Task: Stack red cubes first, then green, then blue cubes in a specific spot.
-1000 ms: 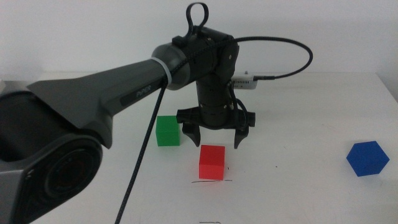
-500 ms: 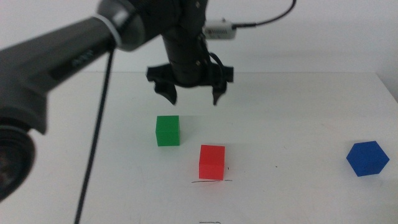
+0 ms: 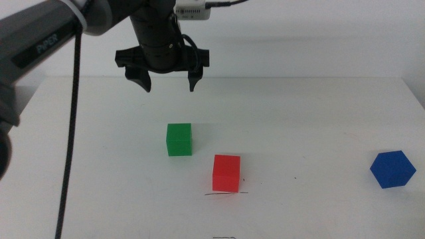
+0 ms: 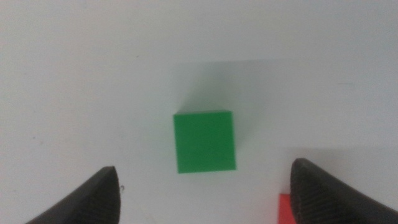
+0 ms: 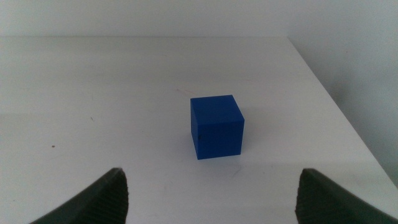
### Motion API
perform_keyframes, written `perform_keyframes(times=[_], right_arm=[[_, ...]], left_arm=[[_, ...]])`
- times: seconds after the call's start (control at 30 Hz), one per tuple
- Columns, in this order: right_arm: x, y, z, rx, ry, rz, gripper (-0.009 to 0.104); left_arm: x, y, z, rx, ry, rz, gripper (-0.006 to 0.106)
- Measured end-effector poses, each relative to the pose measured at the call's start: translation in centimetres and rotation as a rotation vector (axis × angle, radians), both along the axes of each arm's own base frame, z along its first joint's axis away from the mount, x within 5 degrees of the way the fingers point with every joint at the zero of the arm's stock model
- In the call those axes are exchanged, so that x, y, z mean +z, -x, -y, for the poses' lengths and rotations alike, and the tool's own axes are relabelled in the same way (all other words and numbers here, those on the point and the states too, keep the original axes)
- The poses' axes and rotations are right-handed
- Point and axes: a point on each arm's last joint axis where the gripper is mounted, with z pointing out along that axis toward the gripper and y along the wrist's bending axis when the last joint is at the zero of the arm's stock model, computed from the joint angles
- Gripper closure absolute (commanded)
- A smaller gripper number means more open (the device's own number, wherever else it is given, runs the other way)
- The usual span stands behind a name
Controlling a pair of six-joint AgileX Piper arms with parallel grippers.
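left gripper [image 3: 169, 85] lifted away from the red cube [image 3: 226, 172] and carried over toward the green cube [image 3: 178, 139].

a second ago the spread jaws were seen low around the red cube; now they are held high, empty and still wide apart, above and behind the green cube, which is centred between them in the left wrist view [image 4: 204, 141]. the red cube is left standing on the table [image 3: 319, 133] at a thin drawn mark, so the first step is judged done and the green one is taken to be next. the left arm is stretched in from the left with its wrist pointed down at a slight tilt. the blue cube [image 3: 392, 168] is found well apart at the right, faced by the waiting right gripper [image 5: 211, 196], whose jaws are also spread.
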Motion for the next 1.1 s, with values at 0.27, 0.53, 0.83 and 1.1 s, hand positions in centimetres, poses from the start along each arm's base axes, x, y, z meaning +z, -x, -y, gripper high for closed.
perform_keyframes(times=[0.27,0.53,0.83,1.1], right_arm=[[0.0,0.0,0.0,0.0,0.0,0.0,0.002],[0.0,0.0,0.0,0.0,0.0,0.0,0.002],[0.0,0.0,0.0,0.0,0.0,0.0,0.002],[0.0,0.0,0.0,0.0,0.0,0.0,0.002]], left_arm=[[-4.0,-1.9,-0.3,0.027,-0.022,-0.09,0.007],[-7.6,-2.8,0.3,0.03,-0.031,-0.169,0.007],[-10.9,-3.4,0.9,0.014,-0.031,-0.245,0.007],[-13.3,-3.8,1.3,-0.007,-0.038,-0.281,0.008]])
